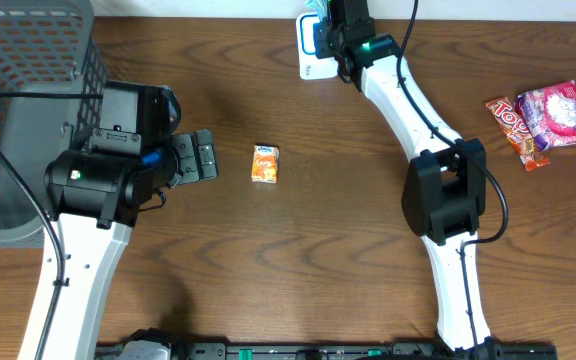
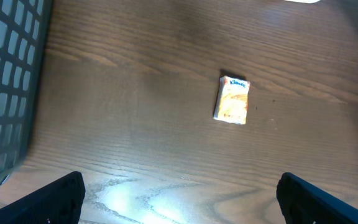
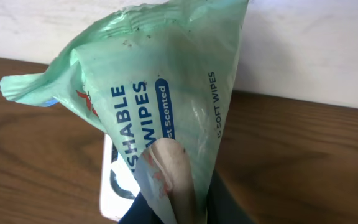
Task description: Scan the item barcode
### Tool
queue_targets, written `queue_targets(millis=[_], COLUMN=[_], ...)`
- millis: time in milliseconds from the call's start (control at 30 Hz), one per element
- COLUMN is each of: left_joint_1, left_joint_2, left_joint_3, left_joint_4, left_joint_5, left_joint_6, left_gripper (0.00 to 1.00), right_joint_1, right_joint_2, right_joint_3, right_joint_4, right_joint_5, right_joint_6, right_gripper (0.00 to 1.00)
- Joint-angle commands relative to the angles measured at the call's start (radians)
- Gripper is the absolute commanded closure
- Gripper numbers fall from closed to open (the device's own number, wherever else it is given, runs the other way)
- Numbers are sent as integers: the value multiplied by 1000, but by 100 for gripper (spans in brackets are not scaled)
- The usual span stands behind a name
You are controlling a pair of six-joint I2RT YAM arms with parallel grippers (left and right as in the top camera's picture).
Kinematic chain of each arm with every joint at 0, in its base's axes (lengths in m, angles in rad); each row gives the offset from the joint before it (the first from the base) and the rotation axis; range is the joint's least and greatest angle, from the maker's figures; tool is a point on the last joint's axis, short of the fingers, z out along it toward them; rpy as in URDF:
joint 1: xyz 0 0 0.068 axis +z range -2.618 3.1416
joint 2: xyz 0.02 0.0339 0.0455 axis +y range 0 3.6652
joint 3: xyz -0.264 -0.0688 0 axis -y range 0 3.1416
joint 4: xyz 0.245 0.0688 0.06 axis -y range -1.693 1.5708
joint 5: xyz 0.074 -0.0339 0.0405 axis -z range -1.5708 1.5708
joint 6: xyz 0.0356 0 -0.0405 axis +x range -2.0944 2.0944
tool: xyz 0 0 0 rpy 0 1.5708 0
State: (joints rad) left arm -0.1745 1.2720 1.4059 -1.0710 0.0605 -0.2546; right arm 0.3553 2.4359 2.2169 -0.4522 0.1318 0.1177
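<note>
At the far edge of the tabletop, you are holding the wipes pack (image 3: 148, 81) over the scanner (image 1: 310, 58).

Your right gripper (image 3: 185, 208) is clenching its fingers on one end of the green pack, which is standing bunched and tilted just above the white scanner, right of the middle of that edge. I judge the scanning step itself to be in hand. No barcode is showing in any view, so I cannot tell which face is pointing at the scanner window. Your next move is probably calling for a slow roll of the wrist to bring the printed code flat toward the window, without loosening the grip. Your left gripper (image 1: 206, 155) is hovering with its jaws spread wide and empty toward the left edge, near the grey basket (image 1: 28, 80). A small tissue pack (image 1: 265, 164) is lying apart from it at the middle of the tabletop, and snack packets (image 1: 548, 120) are lying by the right edge.
</note>
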Motion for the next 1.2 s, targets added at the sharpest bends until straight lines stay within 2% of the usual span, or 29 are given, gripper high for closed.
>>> queue_targets(millis=[0,167,467,633,867,1167], left_joint_1=[1,1,1,1,1,1], left_joint_2=[2,2,2,2,2,2], left_joint_3=[-2,-2,-2,-2,-2,-2], left_joint_4=[-2,-2,-2,-2,-2,-2], left_joint_5=[-13,-13,-13,-13,-13,-13], left_joint_6=[6,6,6,6,6,6], left_gripper=[2,2,2,2,2,2], right_joint_1=[5,4,-44,-112,-234,-456], right_joint_2=[39,21,-126,-205,-216,-210], right_joint_3=[18,23,26,26,25,18], right_joint_4=[-3,3,-60,-184,-457,-671], right_joint_5=[-36,-18,80,80,80,80], right_joint_6=[16,16,16,-19,-298,-332], right_gripper=[99,99,99,99,99,99])
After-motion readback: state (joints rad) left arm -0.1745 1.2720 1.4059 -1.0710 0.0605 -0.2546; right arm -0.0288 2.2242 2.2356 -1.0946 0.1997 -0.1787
